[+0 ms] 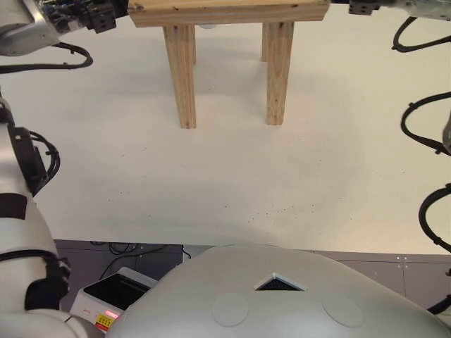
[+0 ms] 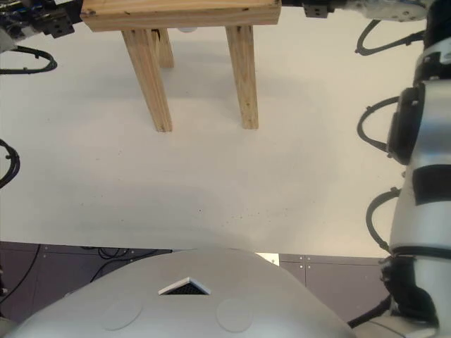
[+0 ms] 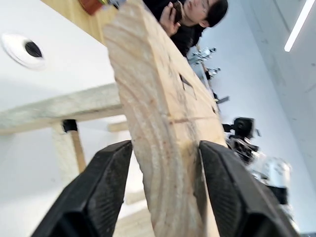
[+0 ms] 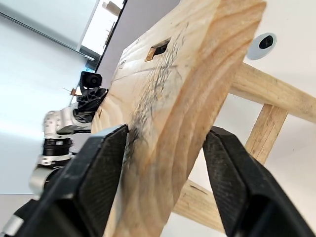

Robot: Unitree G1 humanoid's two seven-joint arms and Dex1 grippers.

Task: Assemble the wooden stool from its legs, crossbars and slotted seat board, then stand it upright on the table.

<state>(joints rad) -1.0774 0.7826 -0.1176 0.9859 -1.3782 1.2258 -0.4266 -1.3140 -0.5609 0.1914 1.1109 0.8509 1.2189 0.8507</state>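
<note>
The wooden stool stands upright at the far side of the white table. Its seat board is on top. Two front legs rest on the table, with the back legs partly hidden behind them. My left gripper is at the board's left end and my right gripper at its right end. In the left wrist view my left gripper has both black fingers pressed on the board's edge. In the right wrist view my right gripper clamps the opposite edge the same way. A crossbar shows under the seat.
A round cable grommet sits in the tabletop beyond the stool. The table's front edge runs close to me, with a wide bare stretch between it and the stool. Black cables loop along both arms at the sides.
</note>
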